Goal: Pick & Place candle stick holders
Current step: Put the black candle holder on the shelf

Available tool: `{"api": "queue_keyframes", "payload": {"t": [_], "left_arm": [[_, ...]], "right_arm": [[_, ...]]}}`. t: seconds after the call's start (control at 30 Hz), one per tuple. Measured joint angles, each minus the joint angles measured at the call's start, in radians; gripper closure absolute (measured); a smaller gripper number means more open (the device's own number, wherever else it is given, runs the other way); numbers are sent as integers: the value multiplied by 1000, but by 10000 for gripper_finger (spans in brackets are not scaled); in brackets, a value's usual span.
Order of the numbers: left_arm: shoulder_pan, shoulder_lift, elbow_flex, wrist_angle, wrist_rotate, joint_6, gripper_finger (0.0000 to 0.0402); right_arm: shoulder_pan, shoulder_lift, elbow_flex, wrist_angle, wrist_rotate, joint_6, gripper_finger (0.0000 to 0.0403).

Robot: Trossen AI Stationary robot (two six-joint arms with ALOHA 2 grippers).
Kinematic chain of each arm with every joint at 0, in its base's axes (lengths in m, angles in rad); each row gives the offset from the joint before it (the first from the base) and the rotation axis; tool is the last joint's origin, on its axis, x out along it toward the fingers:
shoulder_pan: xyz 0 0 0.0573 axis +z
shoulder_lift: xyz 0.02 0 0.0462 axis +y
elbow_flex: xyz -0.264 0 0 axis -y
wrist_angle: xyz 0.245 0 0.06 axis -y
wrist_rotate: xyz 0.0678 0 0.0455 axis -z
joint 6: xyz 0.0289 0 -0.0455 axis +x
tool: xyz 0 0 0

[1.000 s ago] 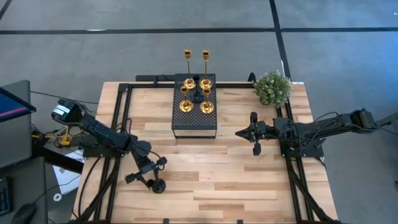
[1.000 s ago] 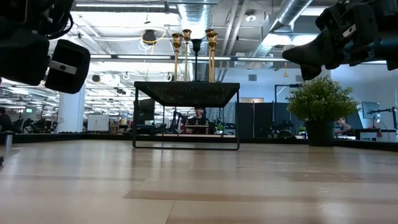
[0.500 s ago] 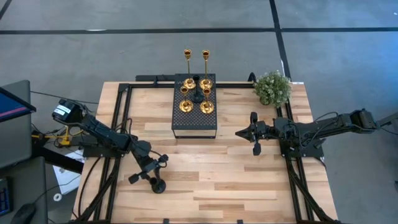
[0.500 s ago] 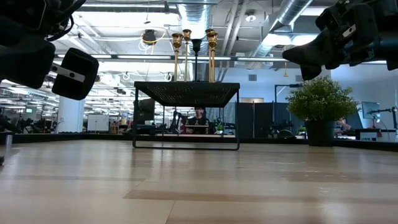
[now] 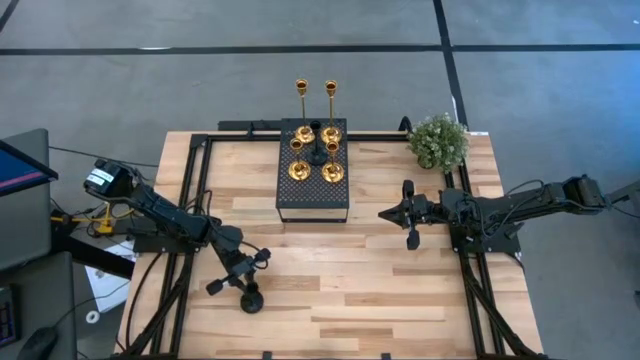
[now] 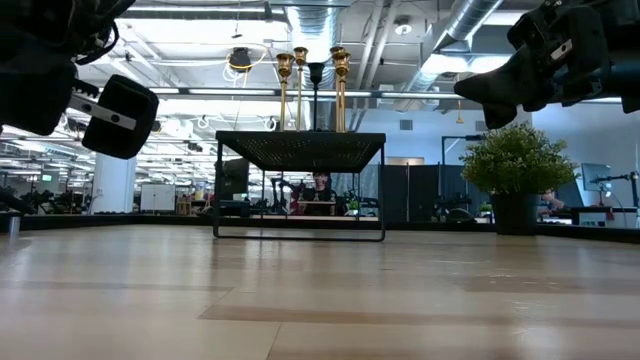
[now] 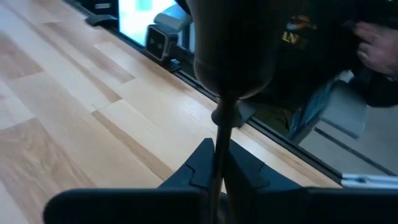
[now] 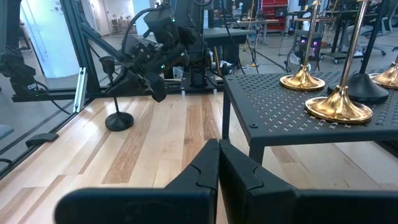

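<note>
A short black candle stick holder (image 5: 250, 298) stands on its round base (image 8: 118, 121) on the wood table, near the front left. My left gripper (image 5: 241, 285) is shut on it. Several gold candle stick holders (image 5: 299, 170) and one black one (image 5: 316, 152) stand on the black perforated platform (image 5: 312, 200) at the table's far middle. My right gripper (image 5: 384, 214) hovers shut to the right of the platform, pointing at it, with nothing between its fingers (image 8: 217, 163). My left gripper pinches the black holder's thin stem (image 7: 219, 152) between its two fingers, below the cup (image 7: 233, 56). The fingers come at it slanting down from the table's far left and lie across the stem. The holder stands about upright with its base on the table.
A small bushy green plant (image 5: 438, 141) stands at the far right corner. Black frame rails (image 5: 195, 190) run along the table's left and right sides. Bare wood (image 5: 360, 290) lies between the platform and the near edge. People show in the room beyond the table.
My left gripper has shut on the black holder's stem: its fingers stood apart on either side of the stem a second ago. The holder has stayed standing on the table. My right arm has kept still.
</note>
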Motion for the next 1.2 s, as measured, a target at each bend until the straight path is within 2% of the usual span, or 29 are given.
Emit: {"api": "queue_keyframes", "payload": {"t": [0.23,0.53,0.67,0.9,1.1,1.2], "left_arm": [[-1,-15,0,6,-169,-168,383],[0,-102,6,-6,-396,-319,383],[0,-134,48,-17,-430,-373,385],[19,-140,208,-247,-627,-304,384],[65,-140,351,-299,-664,-190,385],[100,-140,426,-413,-728,-187,385]], "right_arm": [[0,0,0,-6,0,0,403],[0,0,0,-17,0,0,403],[2,0,0,-26,0,8,403],[2,0,0,-24,0,56,403],[2,0,0,-14,0,53,403],[2,0,0,-6,0,40,403]]}}
